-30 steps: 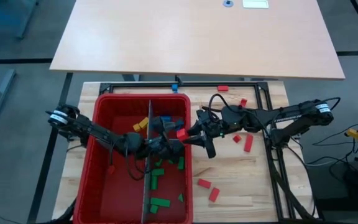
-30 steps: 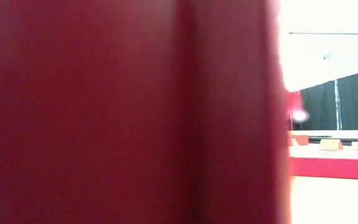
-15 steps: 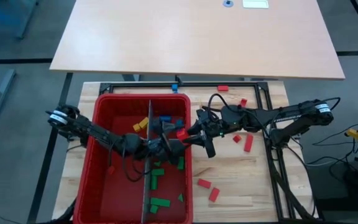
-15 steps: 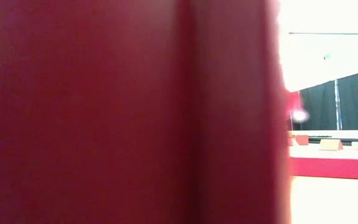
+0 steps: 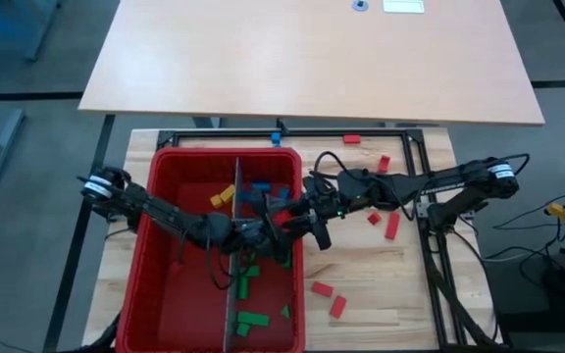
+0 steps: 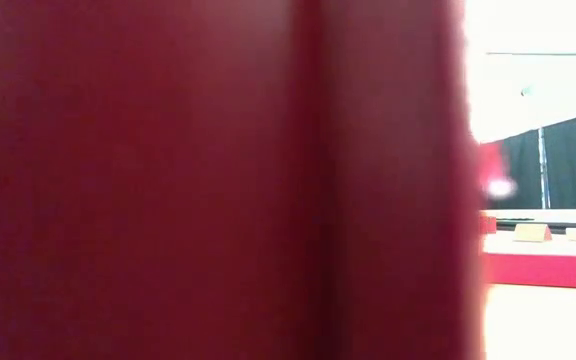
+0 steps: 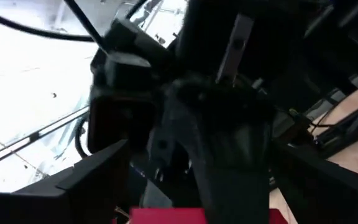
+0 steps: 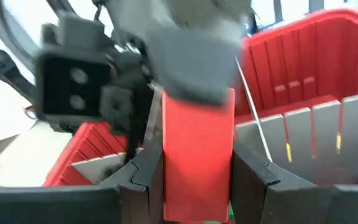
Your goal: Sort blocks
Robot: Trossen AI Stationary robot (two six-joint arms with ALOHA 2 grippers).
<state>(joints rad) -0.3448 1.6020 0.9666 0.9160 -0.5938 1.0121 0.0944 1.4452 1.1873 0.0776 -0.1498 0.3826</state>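
Observation:
My right gripper (image 5: pixel 289 217) reaches over the right wall of the red bin (image 5: pixel 194 154), shut on a red block (image 8: pixel 197 155). My left gripper (image 5: pixel 263 233) comes from the bin's left side across the grey divider (image 5: pixel 232 294) and stands open, facing the right gripper. One end of the same red block (image 7: pixel 197 216) shows low between its fingers. Green and blue blocks (image 5: pixel 253 319) lie on the bin's floor, right of the divider. My right gripper pinches the red block's two long sides (image 8: pixel 166 168) between its two fingers, coming about level from the table's right side, the fingers along the block. The block sticks out past the fingertips, lifted clear above the bin. My left gripper: whether it touches the block's end I cannot tell.
Loose red blocks lie on the wooden table right of the bin (image 5: pixel 322 289), (image 5: pixel 391 226), (image 5: pixel 351 139). A black frame rail (image 5: pixel 430 245) runs along the right side. The bin's wall (image 6: pixel 218 180) fills most of the low view.
My right gripper has carried the red block a little toward the table's left, farther over the bin. My left gripper has shifted toward the right and near side, closing up to the block.

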